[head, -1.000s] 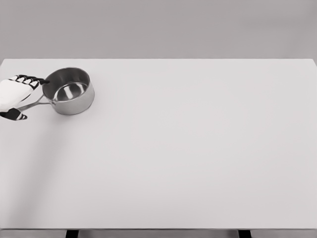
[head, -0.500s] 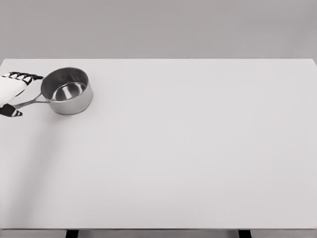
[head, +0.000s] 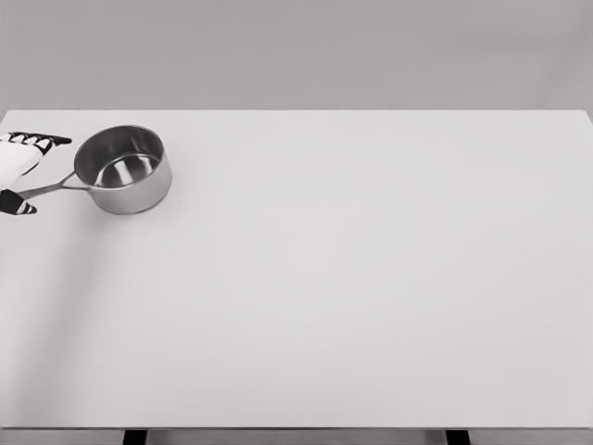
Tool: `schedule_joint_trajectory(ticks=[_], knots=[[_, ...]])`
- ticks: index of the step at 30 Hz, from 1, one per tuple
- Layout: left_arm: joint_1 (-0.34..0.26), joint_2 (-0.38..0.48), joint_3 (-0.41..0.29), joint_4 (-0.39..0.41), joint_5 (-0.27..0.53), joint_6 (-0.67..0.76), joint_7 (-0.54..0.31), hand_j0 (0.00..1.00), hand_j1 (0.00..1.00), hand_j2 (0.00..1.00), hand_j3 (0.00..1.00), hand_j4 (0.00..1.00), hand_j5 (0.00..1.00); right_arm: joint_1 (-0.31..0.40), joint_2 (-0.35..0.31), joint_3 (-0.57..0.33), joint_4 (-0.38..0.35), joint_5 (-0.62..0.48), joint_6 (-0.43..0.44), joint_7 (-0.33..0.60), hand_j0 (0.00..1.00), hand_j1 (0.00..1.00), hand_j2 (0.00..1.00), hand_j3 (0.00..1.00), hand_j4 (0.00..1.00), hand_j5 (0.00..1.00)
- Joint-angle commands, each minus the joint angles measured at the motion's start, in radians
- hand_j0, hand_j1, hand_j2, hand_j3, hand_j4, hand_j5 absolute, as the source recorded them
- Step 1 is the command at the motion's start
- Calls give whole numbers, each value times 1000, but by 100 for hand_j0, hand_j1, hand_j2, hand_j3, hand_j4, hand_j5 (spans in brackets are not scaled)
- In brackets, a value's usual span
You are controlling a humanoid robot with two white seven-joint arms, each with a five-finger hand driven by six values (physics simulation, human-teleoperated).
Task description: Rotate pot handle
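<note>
A steel pot stands on the white table at the far left, and nothing is inside it. Its thin handle points left and slightly toward me. My left hand shows only partly at the picture's left edge. Its black-tipped fingers stretch out above the handle, and the thumb lies just below the handle's end. The handle's tip runs in between them; I cannot tell whether the hand touches it. The fingers look spread, not curled. The right arm is out of view.
The table's left edge is right beside the hand and the pot. The far edge runs a short way behind the pot. A grey wall rises behind the table.
My left hand has drawn back to the left, away from the pot's rim. The pot has shifted slightly left, and more of its handle now shows.
</note>
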Motion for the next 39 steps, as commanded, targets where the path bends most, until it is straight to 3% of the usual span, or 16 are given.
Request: schedule_joint_trajectory(ticks=[1,33,39], knots=[[0,1,1,5,2,4,1,100,100,100,100,100,100,0,0,0,0,0,0,0,100,100,100,100,100,100],[-91,1,-3,146,-35,7,2,100,100,100,100,100,100,0,0,0,0,0,-1,0,100,100,100,100,100,100],[-129,5,-8,183,-36,5,2,100,100,100,100,100,100,0,0,0,0,0,0,0,100,100,100,100,100,100]])
